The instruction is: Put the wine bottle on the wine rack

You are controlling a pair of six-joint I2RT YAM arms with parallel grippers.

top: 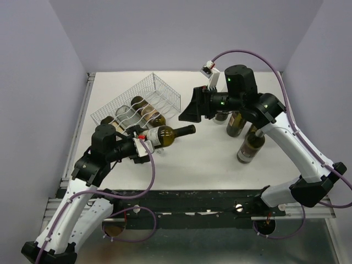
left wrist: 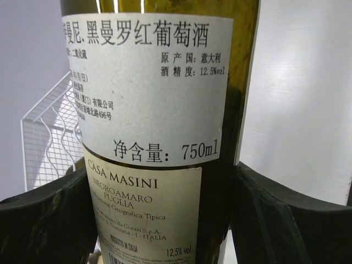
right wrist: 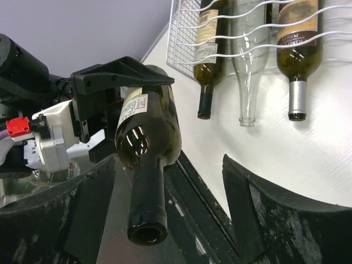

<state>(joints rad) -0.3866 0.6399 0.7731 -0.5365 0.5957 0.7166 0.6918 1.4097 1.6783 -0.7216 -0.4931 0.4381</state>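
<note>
one bottle in hand, not yet racked

the wine bottle (top: 165,135) lies level at mid frame above the table (top: 203,165), clamped round its body by the left gripper (top: 144,144), neck pointing right. the right gripper (top: 188,107) stands wide beside the neck, holding nothing. the wine rack (top: 165,88), upper left of centre, has three racked bottles (right wrist: 209,49) (right wrist: 247,60) (right wrist: 297,49). three standing bottles (top: 248,147) (top: 236,125) (top: 221,116) wait at right. left to do: carry it over, lay it down, release.

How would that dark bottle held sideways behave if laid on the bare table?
Probably it would roll: the wine bottle is round and the table looks flat. Being glass, it is likely stiff, slippery and breakable. Uncorked and sideways yet spilling nothing, it is probably empty and light.
</note>
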